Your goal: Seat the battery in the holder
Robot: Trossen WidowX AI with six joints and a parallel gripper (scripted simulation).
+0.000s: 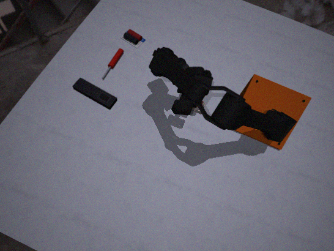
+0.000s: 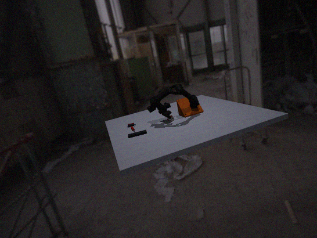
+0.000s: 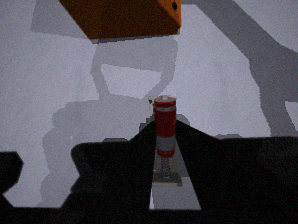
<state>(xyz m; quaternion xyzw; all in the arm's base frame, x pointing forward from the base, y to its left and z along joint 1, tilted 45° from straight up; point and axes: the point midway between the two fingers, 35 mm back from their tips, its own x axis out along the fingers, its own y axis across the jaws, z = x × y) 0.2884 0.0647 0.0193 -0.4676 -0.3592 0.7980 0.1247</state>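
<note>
The battery (image 3: 165, 122), red with grey bands, is between my fingertips in the wrist view, its light-coloured end toward the orange block. A bit of its red shows in the exterior view (image 2: 171, 117). My gripper (image 3: 164, 124) is shut on it, low over the table. The holder is mostly hidden behind the battery and the fingers; its beige end piece (image 3: 172, 178) and the grey spring (image 3: 165, 166) show below the battery's near end, and a small pale piece shows beside its far end. Whether the battery touches the holder, the spring or the lip, I cannot tell.
An orange angled block (image 1: 276, 101) (image 2: 183, 108) (image 3: 130, 20) stands by the arm's base. A dark remote-like bar (image 1: 95, 93) (image 2: 137, 133), a red-handled screwdriver (image 1: 115, 59) (image 2: 132, 128) and a red and black pair of cylinders (image 1: 133, 36) (image 2: 130, 125) lie farther off.
</note>
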